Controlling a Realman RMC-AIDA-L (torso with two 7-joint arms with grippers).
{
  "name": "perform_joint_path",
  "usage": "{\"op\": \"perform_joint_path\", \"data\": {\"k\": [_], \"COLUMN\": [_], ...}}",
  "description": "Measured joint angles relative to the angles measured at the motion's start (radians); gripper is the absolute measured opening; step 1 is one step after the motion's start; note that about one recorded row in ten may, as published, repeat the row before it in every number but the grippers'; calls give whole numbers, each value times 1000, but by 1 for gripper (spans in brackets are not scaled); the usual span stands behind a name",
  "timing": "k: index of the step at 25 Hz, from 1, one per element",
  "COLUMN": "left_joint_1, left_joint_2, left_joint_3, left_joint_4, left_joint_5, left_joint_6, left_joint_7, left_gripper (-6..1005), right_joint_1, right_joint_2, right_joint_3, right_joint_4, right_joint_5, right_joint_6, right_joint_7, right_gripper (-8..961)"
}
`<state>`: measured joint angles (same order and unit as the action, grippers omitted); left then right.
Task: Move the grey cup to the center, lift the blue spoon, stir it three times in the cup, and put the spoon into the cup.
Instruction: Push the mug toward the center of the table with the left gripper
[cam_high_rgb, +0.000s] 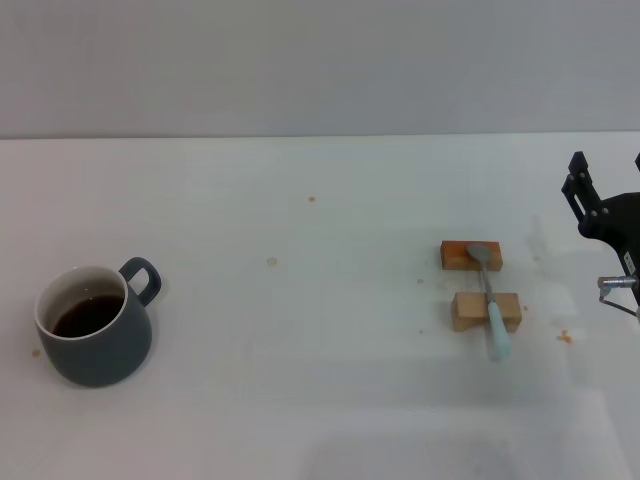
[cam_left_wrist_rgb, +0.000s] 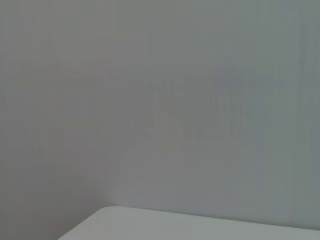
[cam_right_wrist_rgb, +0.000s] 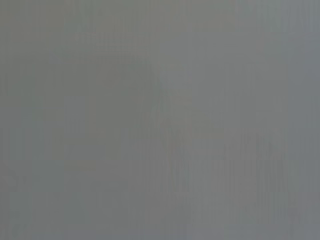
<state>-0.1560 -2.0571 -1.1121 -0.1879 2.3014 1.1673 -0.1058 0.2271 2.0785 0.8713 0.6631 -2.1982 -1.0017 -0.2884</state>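
Head view first: the grey cup (cam_high_rgb: 92, 333) sits way over on the robot's left side of the worktop (cam_high_rgb: 320, 300), near the front, handle pointing back and toward the middle, dark liquid inside. It's nowhere near center yet, so step one isn't done.

The blue spoon (cam_high_rgb: 489, 302) is over on the right, bridged across two small wooden blocks (cam_high_rgb: 486, 311). Its metal bowl rests on the far block and the pale blue handle sticks out past the near one toward the robot. So its long axis runs roughly front to back, and the handle end is raised off the surface, which should make it easy to pinch from above.

The right claw (cam_high_rgb: 606, 182) hangs at the right edge of the view, just beyond the spoon and off to its right, holding nothing. Two dark fingers show with a gap between them, so it looks open, though part of it is cut off. That arm is clearly the nearer one for the spoon. The cup lies well apart from it, so I'd guess that job goes to the left arm.

Left wrist view: only a blank wall and a corner of the worktop. No left claw in sight, can't tell its state.

Right wrist view: plain grey, nothing to go on.
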Motion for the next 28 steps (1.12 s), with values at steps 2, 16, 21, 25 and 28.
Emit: {"op": "perform_joint_path", "data": {"k": [2,16,21,25,28], "left_joint_1": [1,17,14,1,-4], "left_joint_2": [0,-2,-3,-3,-3], "left_joint_3": [0,-25,-26,-19,-18], "left_joint_4": [-2,-16,-17,-17,-18], "left_joint_5": [0,0,5,7,9], "left_joint_6": [0,7,11,8,4], "left_joint_7": [0,4,14,55,61], "left_gripper": [763,562,300,133,22], "right_joint_1": [0,0,0,0,0], "right_joint_2": [0,0,0,0,0], "right_joint_3": [0,1,2,2,2], "right_joint_4": [0,3,4,4,4], "right_joint_5": [0,0,0,0,0], "right_joint_6": [0,0,0,0,-3], "right_joint_7": [0,0,0,0,0], "right_gripper": [739,738,738,738,738]}}
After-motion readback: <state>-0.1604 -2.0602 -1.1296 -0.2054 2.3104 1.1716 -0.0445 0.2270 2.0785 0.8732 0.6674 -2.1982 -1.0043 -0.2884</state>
